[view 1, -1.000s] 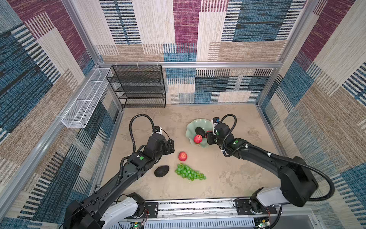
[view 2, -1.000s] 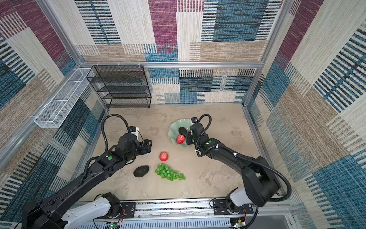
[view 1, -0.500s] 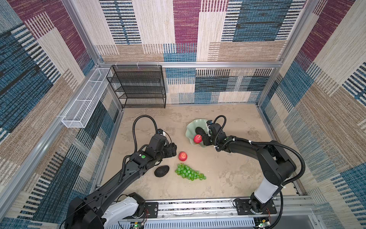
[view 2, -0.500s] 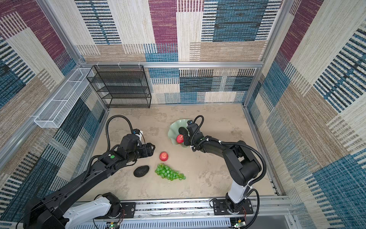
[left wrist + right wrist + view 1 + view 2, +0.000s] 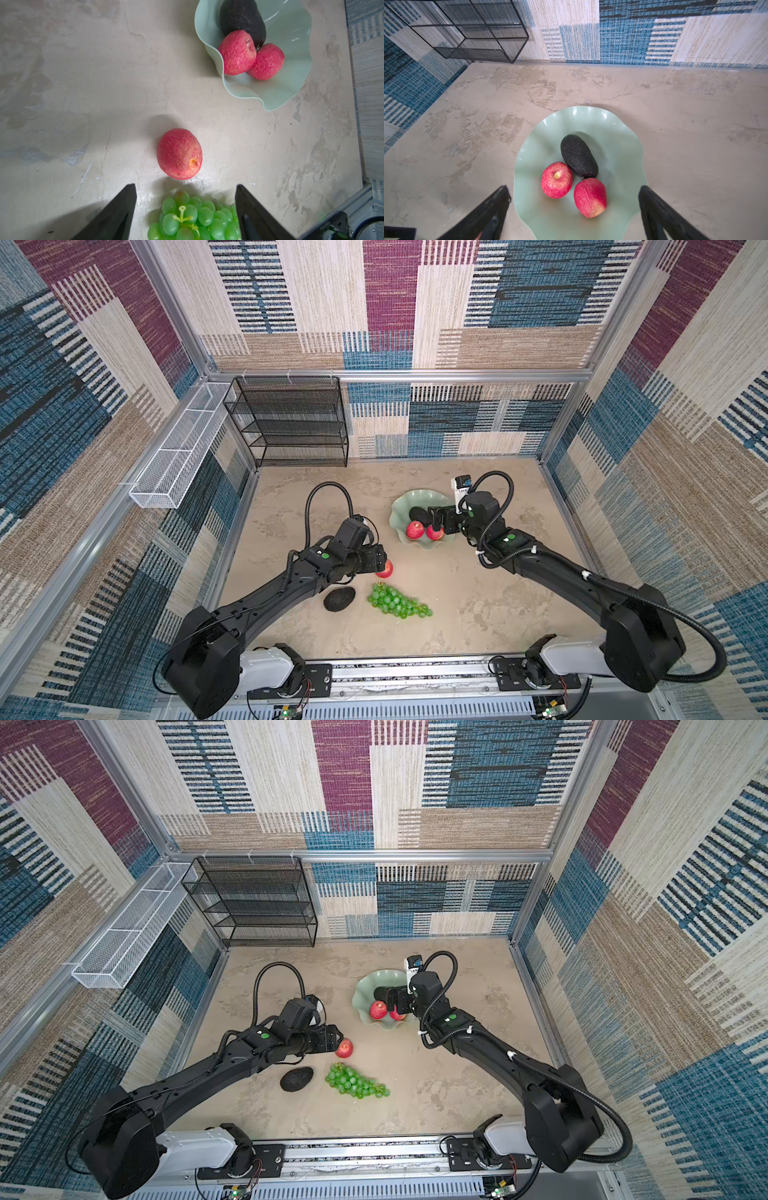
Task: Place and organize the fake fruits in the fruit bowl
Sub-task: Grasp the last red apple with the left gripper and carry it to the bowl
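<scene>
A: Half the job is judged done. In both top views a first apple (image 5: 414, 529), a second apple (image 5: 434, 532) and an avocado (image 5: 419, 514) are seen inside the fruit bowl (image 5: 400, 506), right of centre.

B: Left on the counter (image 5: 478, 605), lower centre: a third apple (image 5: 385, 569), a second avocado (image 5: 339, 599), the grapes (image 5: 397, 605).

A: The right pincer (image 5: 574, 188) is spread wide over the bowl, empty.

B: The left pincer (image 5: 185, 185) is parted beside the third apple, nothing gripped.

Fruit bowl (image 5: 623, 133): mint green, wavy rim, on mottled beige table (image 5: 695, 124). Contents: one dark avocado (image 5: 578, 155); dimple-up apple (image 5: 556, 179) and side-lying apple (image 5: 589, 197), both touching it. Right pincer (image 5: 574, 189): fingers spread wide, gripping nothing. Black mesh rack (image 5: 477, 31) at the wall.
</scene>
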`<control>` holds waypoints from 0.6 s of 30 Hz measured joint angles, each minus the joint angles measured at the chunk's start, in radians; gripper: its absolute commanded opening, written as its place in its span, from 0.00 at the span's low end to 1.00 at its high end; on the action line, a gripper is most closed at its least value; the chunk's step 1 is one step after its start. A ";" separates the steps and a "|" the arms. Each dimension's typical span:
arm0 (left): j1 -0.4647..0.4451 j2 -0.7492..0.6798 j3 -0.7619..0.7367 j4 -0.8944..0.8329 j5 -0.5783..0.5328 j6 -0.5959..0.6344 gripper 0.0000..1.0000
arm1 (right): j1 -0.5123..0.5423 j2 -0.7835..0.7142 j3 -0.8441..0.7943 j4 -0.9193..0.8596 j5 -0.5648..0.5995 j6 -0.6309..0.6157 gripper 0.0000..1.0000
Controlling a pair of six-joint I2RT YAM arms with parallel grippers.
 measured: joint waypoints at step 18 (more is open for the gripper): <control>-0.030 0.248 0.069 0.032 0.006 0.001 0.51 | 0.000 -0.195 -0.137 -0.041 0.048 0.048 0.99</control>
